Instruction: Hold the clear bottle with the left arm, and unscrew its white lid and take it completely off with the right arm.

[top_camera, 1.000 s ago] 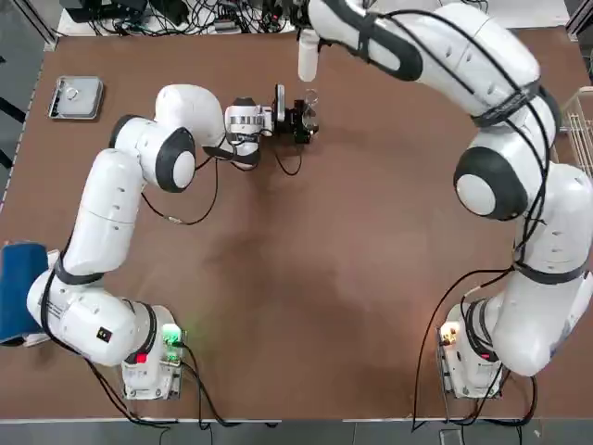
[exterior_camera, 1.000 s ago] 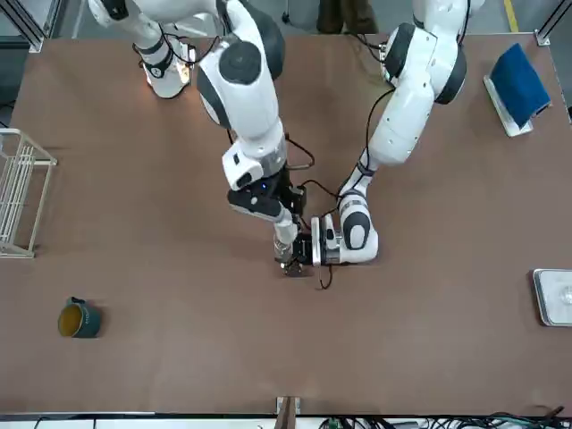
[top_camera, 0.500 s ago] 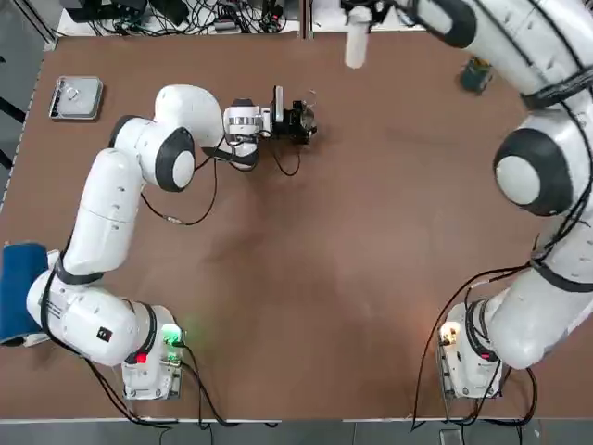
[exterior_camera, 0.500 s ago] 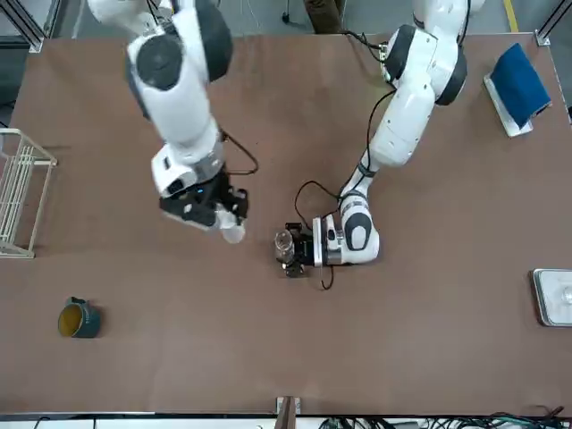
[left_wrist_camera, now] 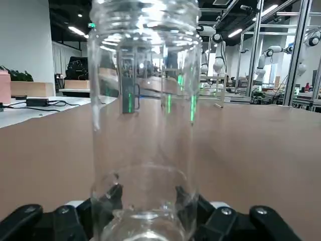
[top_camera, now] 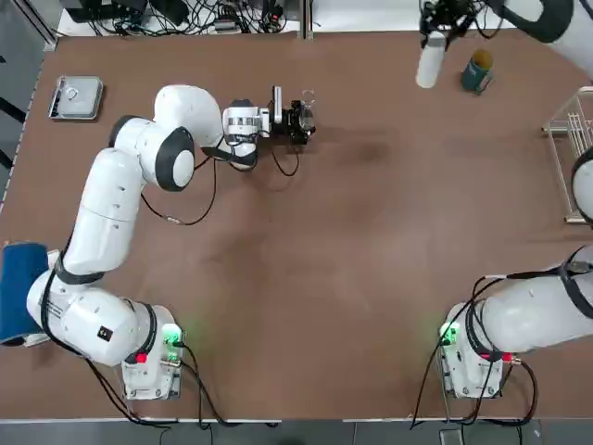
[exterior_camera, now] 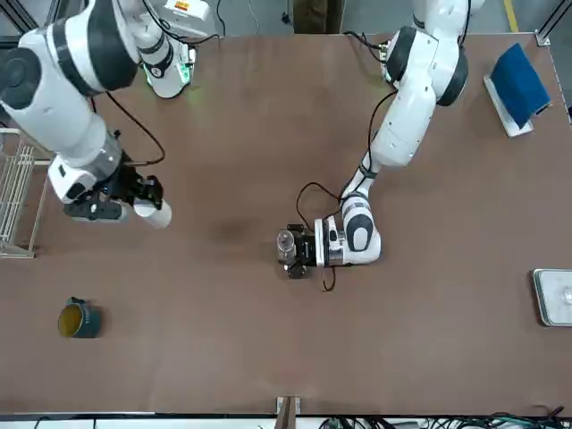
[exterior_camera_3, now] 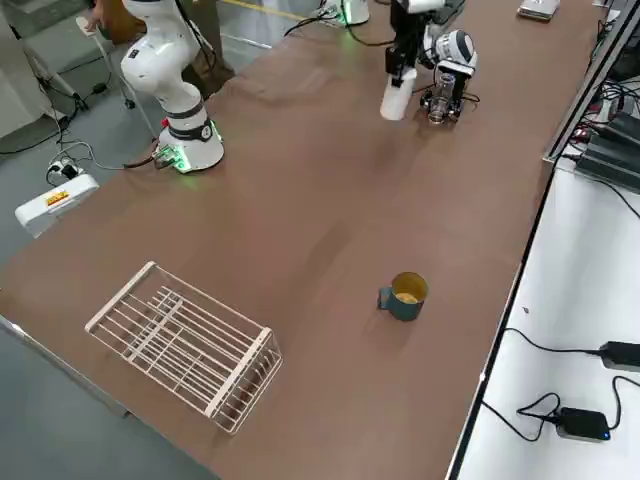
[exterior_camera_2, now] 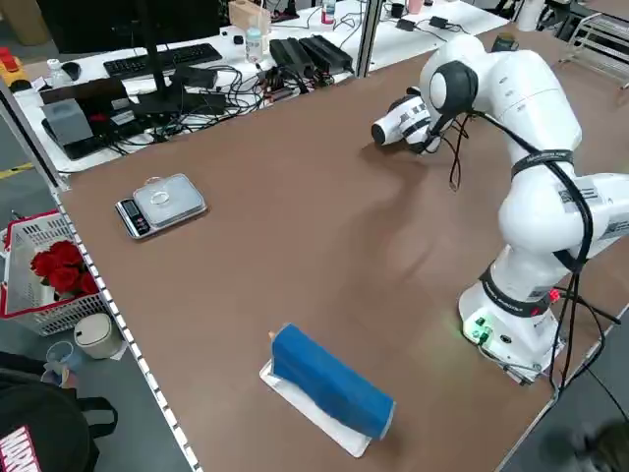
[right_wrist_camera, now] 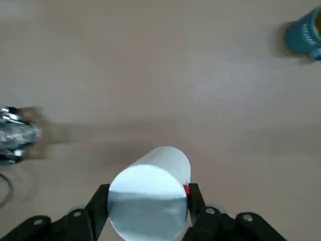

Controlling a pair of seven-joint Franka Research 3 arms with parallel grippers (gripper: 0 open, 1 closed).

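The bottle (left_wrist_camera: 143, 120) stands upright on the counter (top_camera: 306, 260), open at the mouth, with the left gripper (top_camera: 298, 120) reaching in level with the counter top and its jaws closed on the bottle's lower part. In the left wrist view a finger pad (left_wrist_camera: 111, 197) presses each side of the glass near its base, so the bottle sits squarely between the two jaws, touching both. From the front the bottle (exterior_camera: 287, 241) shows at the tip of that gripper (exterior_camera: 298, 249), near the middle of the counter.

The lid (top_camera: 430, 63) is fully off and well apart from the bottle. The right gripper (right_wrist_camera: 146, 198) holds it in the air, jaws narrow and clamped on the two sides of its white body (right_wrist_camera: 148, 198), the rounded end pointing down toward the counter. In the top view this gripper (top_camera: 435, 20) is near the far edge on the robot's right side, just beside a teal jar (top_camera: 477, 71). From the front the lid (exterior_camera: 154, 213) hangs below the right gripper (exterior_camera: 134, 192), with a wire rack (exterior_camera: 18, 206) at the counter's edge close by.
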